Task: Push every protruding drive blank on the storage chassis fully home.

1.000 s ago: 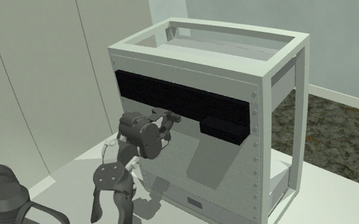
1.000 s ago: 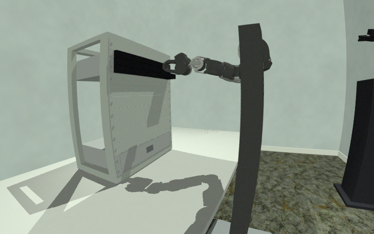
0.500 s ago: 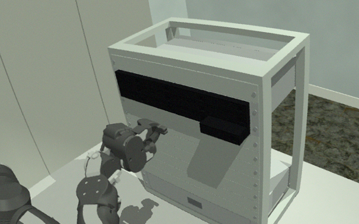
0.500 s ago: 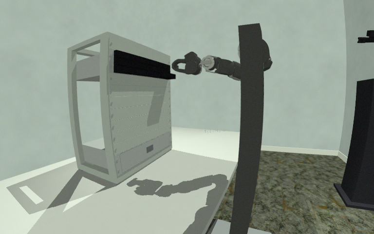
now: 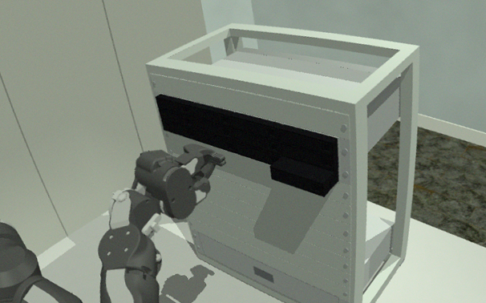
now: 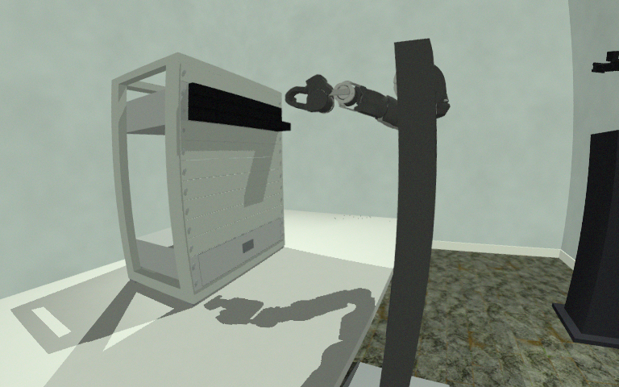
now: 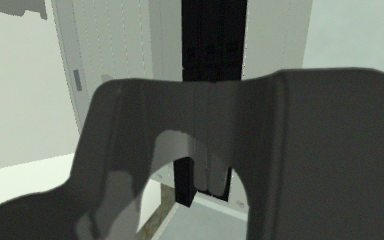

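Note:
The pale grey rack (image 5: 290,154) stands on a white platform. Its black chassis front (image 5: 245,132) runs across the upper part and also shows in the exterior view (image 6: 232,109) and the wrist view (image 7: 214,40). One blank (image 5: 303,174) at the bottom right corner of the chassis stands out well past the others; it shows in the exterior view (image 6: 276,125) too. The other blanks look flush. My gripper (image 5: 219,159) (image 6: 292,97) is shut and empty. It hangs in front of the left half of the chassis, a clear gap away from it.
Grey blank panels fill the rack front below the chassis, with a bottom panel carrying a small dark plate (image 5: 263,273). A tall dark post (image 6: 413,205) stands beside my arm. A black stand (image 6: 597,237) is at the far right. Wall panels stand behind the arm.

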### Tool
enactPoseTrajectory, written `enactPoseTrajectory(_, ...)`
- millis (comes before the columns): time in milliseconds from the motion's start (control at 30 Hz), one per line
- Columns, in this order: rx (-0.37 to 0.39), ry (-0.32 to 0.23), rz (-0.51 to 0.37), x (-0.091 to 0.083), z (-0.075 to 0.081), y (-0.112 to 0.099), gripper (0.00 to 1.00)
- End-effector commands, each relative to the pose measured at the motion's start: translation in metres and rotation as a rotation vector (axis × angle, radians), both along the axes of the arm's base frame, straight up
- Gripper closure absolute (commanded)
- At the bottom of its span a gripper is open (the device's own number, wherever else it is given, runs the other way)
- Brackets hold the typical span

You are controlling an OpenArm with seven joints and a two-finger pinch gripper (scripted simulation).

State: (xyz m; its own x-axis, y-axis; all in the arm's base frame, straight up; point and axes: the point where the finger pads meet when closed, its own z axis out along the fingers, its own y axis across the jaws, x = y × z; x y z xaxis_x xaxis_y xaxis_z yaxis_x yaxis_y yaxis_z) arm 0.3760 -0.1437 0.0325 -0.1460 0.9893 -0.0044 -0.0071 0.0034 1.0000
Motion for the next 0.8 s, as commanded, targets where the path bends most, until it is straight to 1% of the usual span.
enactPoseTrajectory(0, -0.002, 0.011, 0.005, 0.003, -0.002, 0.001, 1.00)
enactPoseTrajectory(100, -0.002, 0.011, 0.004, 0.017, -0.003, 0.003, 1.00)
enactPoseTrajectory(200, -0.002, 0.012, 0.004, 0.037, -0.003, 0.006, 1.00)
enactPoseTrajectory(267, -0.002, 0.012, 0.004, 0.037, -0.003, 0.006, 1.00)
enactPoseTrajectory(367, -0.002, 0.012, 0.004, 0.054, -0.003, 0.009, 1.00)
enactPoseTrajectory(433, -0.002, 0.012, 0.004, 0.061, -0.003, 0.010, 1.00)
enactPoseTrajectory(500, -0.002, 0.012, 0.004, 0.063, -0.003, 0.010, 1.00)
enactPoseTrajectory(767, -0.002, 0.012, 0.005, 0.063, -0.003, 0.011, 1.00)
